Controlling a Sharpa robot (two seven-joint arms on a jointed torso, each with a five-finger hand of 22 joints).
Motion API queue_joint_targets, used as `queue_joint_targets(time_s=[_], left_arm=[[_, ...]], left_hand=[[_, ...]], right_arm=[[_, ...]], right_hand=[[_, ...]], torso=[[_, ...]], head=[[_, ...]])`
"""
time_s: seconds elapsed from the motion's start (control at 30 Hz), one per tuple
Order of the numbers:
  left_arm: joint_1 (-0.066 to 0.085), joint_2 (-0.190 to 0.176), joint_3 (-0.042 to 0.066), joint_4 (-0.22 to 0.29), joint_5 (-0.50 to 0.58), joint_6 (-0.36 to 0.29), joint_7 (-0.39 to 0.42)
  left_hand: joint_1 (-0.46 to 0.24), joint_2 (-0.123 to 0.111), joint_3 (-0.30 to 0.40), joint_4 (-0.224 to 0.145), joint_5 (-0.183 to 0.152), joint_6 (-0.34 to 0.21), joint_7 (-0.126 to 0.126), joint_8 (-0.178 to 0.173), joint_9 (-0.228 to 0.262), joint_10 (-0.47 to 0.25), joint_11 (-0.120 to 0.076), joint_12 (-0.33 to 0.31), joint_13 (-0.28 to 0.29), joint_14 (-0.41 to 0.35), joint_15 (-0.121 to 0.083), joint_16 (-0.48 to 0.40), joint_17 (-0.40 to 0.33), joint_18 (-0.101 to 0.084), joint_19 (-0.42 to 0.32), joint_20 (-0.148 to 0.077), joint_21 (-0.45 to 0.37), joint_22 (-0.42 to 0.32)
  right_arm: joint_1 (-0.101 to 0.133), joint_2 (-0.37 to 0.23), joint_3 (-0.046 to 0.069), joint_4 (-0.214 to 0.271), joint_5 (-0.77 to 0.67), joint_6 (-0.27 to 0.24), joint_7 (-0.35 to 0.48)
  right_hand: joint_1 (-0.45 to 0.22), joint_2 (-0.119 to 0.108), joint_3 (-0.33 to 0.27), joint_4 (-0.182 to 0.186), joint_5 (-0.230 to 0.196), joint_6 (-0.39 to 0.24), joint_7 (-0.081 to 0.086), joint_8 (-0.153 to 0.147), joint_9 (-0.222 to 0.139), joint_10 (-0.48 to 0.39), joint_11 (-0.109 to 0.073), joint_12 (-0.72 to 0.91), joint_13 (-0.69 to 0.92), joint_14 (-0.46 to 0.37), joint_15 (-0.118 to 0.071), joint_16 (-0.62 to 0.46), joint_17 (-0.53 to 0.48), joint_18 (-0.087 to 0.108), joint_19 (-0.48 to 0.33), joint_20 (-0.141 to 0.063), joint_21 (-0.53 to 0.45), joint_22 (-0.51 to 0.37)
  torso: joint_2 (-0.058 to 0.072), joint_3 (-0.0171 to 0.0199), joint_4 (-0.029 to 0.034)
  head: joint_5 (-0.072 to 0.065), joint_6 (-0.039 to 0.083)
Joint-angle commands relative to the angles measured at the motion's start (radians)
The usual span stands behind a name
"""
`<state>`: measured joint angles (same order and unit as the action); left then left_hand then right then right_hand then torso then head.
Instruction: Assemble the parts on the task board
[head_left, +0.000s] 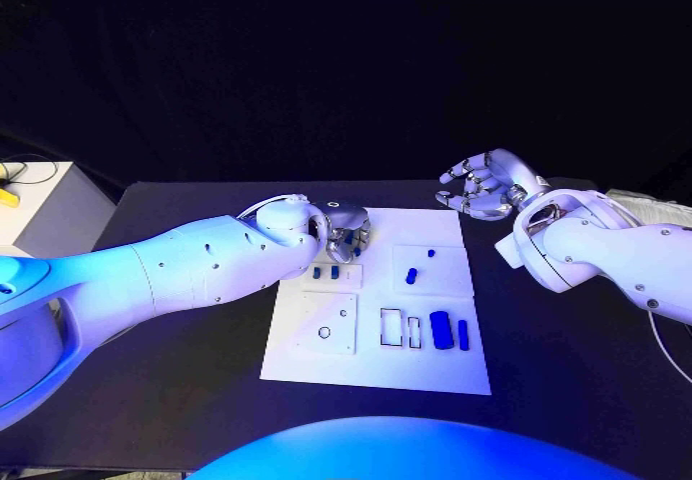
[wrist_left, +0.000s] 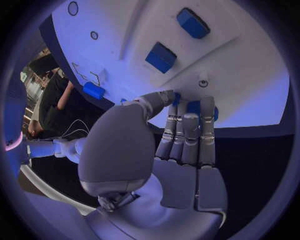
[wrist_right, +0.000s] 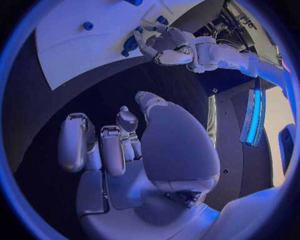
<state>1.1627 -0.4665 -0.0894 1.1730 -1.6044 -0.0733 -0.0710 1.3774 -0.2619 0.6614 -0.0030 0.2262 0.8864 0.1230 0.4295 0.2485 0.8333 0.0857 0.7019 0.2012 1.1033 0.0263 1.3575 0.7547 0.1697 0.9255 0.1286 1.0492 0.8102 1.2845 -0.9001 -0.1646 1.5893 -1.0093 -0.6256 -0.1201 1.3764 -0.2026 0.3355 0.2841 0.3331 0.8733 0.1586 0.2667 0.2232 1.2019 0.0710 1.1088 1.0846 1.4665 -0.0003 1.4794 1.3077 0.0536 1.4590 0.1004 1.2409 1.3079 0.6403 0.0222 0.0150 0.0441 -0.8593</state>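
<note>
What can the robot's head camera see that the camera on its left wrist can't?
The head view takes in the right hand, fingers spread and holding nothing beyond the board's far right corner. The left wrist view catches the left hand's fingertips reaching over a small blue piece at the board's edge. Both show the left hand and the white task board.

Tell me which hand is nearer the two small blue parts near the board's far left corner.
Left. The left hand sits over the task board right beside those parts; the right hand hovers off the board's far right corner.
</note>
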Motion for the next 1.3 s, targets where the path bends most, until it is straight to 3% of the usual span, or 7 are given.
queue_joint_targets(time_s=[0.03, 0.5, 1.0, 1.1, 1.3], left_arm=[[0.0, -0.002, 0.0, 0.009, 0.008, 0.026, 0.017], [-0.001, -0.007, -0.001, 0.01, 0.016, 0.034, 0.018], [-0.022, 0.008, -0.002, -0.013, 0.031, 0.025, 0.029], [-0.024, 0.008, -0.002, -0.013, 0.032, 0.013, 0.035], [-0.026, 0.005, -0.002, -0.011, 0.033, -0.023, 0.046]], left_hand=[[-0.004, 0.008, 0.009, -0.003, -0.005, 0.011, 0.001, -0.013, -0.003, 0.016, -0.001, -0.015, -0.011, 0.006, -0.004, 0.007, -0.005, 0.015, -0.002, -0.006, 0.008, 0.004], [-0.011, 0.01, 0.014, -0.012, -0.006, 0.027, 0.007, -0.043, -0.006, 0.051, 0.003, -0.067, -0.046, 0.01, -0.001, 0.018, -0.014, 0.014, -0.007, -0.005, 0.018, 0.014], [-0.026, 0.014, 0.01, -0.011, -0.009, 0.043, 0.015, -0.066, -0.004, 0.092, 0.009, -0.128, -0.08, 0.014, 0.004, 0.03, -0.022, 0.014, -0.008, 0.001, 0.02, 0.019], [-0.026, 0.021, 0.01, -0.01, -0.009, 0.055, 0.016, -0.067, -0.001, 0.114, 0.007, -0.137, -0.084, 0.025, 0.003, 0.037, -0.011, 0.012, 0.004, 0.002, 0.028, 0.03], [-0.01, 0.047, 0.013, -0.021, -0.009, 0.109, 0.013, -0.057, 0.017, 0.195, -0.01, -0.162, -0.092, 0.105, -0.011, 0.073, 0.083, -0.002, 0.072, -0.008, 0.082, 0.096]], right_arm=[[0.0, 0.0, 0.0, 0.002, -0.006, 0.008, 0.011], [0.0, 0.0, 0.0, 0.002, -0.007, 0.007, 0.012], [0.0, -0.002, 0.0, 0.005, -0.007, 0.008, 0.011], [0.0, -0.002, 0.0, 0.006, -0.007, 0.008, 0.011], [0.0, -0.003, 0.0, 0.006, -0.008, 0.008, 0.01]], right_hand=[[-0.006, -0.005, 0.007, 0.001, 0.006, -0.006, 0.001, 0.003, -0.001, -0.003, 0.0, -0.003, -0.001, 0.06, -0.005, -0.003, 0.107, 0.013, -0.003, -0.004, 0.002, 0.098], [-0.006, -0.005, 0.007, 0.001, 0.006, -0.006, 0.001, 0.003, -0.001, -0.003, 0.0, -0.003, -0.001, 0.06, -0.005, -0.003, 0.107, 0.013, -0.003, -0.004, 0.002, 0.098], [-0.006, -0.005, 0.011, 0.001, 0.007, -0.005, 0.001, 0.003, -0.001, 0.002, 0.0, -0.001, -0.002, 0.061, -0.006, -0.003, 0.106, 0.014, -0.002, -0.004, 0.001, 0.097], [-0.006, -0.005, 0.011, 0.001, 0.007, -0.005, 0.001, 0.003, -0.001, 0.002, 0.0, -0.001, -0.002, 0.061, -0.006, -0.003, 0.106, 0.014, -0.002, -0.004, 0.001, 0.097], [-0.006, -0.005, 0.011, 0.001, 0.007, -0.005, 0.001, 0.003, -0.001, 0.002, 0.0, -0.001, -0.002, 0.061, -0.006, -0.003, 0.106, 0.014, -0.002, -0.004, 0.001, 0.097]], torso=[[0.001, 0.0001, 0.0], [0.001, 0.0, -0.0005], [0.001, 0.0002, -0.0005], [0.001, 0.0004, -0.0005], [0.0, 0.0007, -0.0004]], head=[[0.0, 0.001], [0.0, 0.001], [-0.002, -0.003], [-0.001, -0.003], [-0.001, -0.004]])
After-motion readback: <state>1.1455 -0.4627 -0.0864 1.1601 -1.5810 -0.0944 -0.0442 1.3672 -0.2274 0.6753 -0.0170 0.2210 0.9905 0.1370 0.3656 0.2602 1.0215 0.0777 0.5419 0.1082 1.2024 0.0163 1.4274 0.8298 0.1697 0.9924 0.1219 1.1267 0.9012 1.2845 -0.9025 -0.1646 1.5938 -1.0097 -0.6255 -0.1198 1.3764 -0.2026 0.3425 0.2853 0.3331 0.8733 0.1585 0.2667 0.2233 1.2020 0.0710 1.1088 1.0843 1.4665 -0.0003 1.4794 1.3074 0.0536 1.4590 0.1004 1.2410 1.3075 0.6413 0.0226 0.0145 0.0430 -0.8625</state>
